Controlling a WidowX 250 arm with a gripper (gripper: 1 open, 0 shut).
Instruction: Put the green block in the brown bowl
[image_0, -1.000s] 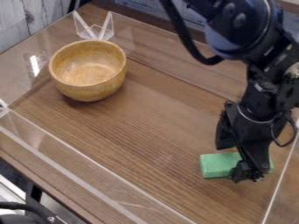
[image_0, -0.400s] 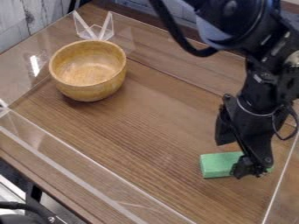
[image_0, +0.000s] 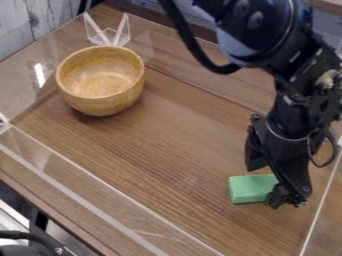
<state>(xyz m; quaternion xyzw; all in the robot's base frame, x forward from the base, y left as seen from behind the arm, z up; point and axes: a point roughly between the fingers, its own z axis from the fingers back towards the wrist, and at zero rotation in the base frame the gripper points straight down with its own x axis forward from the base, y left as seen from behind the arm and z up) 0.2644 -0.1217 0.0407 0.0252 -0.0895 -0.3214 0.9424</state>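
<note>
The green block (image_0: 246, 189) lies flat on the wooden table near its front right corner. My black gripper (image_0: 271, 178) points almost straight down over the block's right end, its jaws wide open, with one finger behind the block and the other at its near side. The right part of the block is hidden by the fingers. I cannot tell whether a finger touches it. The brown bowl (image_0: 100, 79) stands upright and empty at the far left of the table, well away from the gripper.
A clear plastic wall (image_0: 54, 165) runs around the table (image_0: 160, 140), low along the front and left sides. A clear folded piece (image_0: 107, 30) stands behind the bowl. The black arm (image_0: 261, 40) arches in from the top right.
The gripper has stayed over the block, still open. The upper arm has shifted slightly to the left, and the wrist has rolled a little.
</note>
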